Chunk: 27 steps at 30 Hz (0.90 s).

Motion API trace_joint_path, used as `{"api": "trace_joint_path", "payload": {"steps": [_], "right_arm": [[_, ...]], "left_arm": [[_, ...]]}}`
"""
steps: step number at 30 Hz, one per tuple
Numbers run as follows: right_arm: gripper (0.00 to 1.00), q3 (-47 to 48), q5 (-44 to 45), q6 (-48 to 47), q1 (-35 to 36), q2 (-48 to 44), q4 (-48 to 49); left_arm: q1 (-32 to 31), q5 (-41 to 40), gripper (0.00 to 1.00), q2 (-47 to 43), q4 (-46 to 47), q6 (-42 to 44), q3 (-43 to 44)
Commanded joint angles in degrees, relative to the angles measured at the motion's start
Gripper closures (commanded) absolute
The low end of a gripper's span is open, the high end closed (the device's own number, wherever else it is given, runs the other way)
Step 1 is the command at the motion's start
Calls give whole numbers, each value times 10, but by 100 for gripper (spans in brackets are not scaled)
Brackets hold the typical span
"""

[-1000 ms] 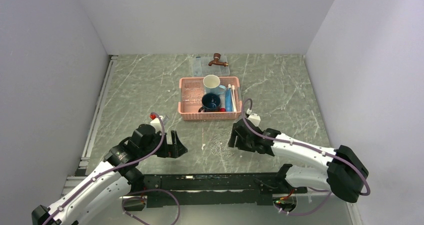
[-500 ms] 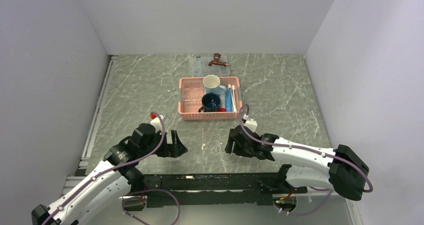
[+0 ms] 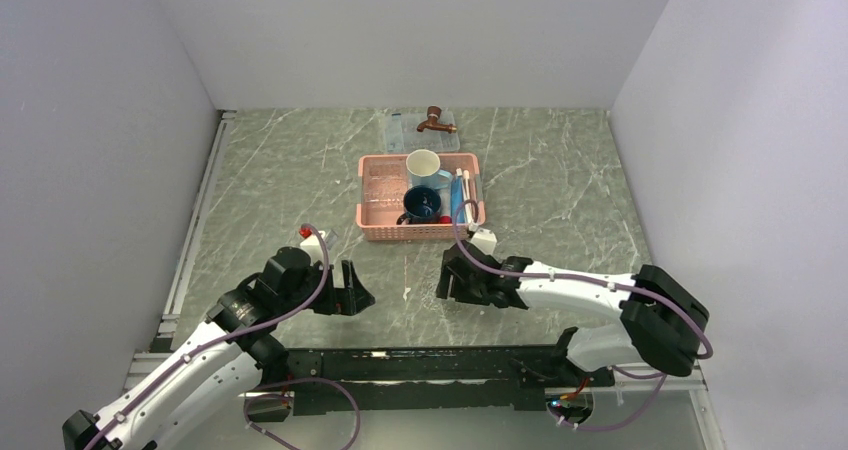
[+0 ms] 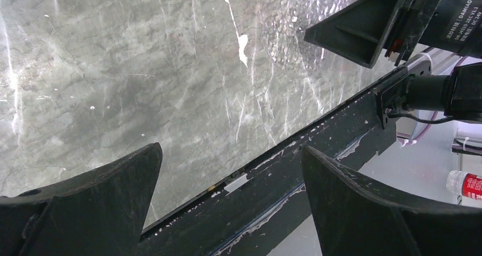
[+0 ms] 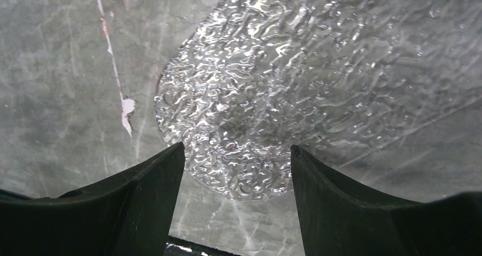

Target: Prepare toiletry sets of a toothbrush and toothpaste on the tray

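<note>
The small clear tray (image 5: pixel 273 91) lies on the marble table with its rippled rounded end between my right gripper's (image 5: pixel 236 148) open fingers; no finger visibly presses it. From above, the right gripper (image 3: pixel 447 285) covers most of the tray (image 3: pixel 428 288). A light-blue toothpaste (image 3: pixel 457 203) tube and pale toothbrush (image 3: pixel 467 192) sticks lie at the right side of the pink basket (image 3: pixel 420 233). My left gripper (image 3: pixel 355 295) hangs wide open and empty over the table's front edge, left of the tray (image 4: pixel 295 17).
The pink basket also holds a white cup (image 3: pixel 422 165), a dark blue mug (image 3: pixel 421 205) and a clear tray (image 3: pixel 380 188). Behind it a larger clear tray (image 3: pixel 400 130) carries a brown tap (image 3: pixel 435 120). A white chip (image 4: pixel 243 42) marks the table.
My right arm has slid left, bringing its open fingers over the small clear tray. The left arm has stayed still.
</note>
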Motion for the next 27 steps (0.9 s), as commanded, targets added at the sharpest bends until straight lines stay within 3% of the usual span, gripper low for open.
{"api": "trace_joint_path", "payload": {"steps": [1,14,27], "right_arm": [[30,25,0,-3,9,20,31],[30,64,-12,26,72,122,72],[30,168,2,78,121,229,92]], "left_arm": [[-1,-2,1,-9,3,6,22],[-1,-16,1,-20,-9,1,28],[-1,-131,1,-105,-94,-28,80]]}}
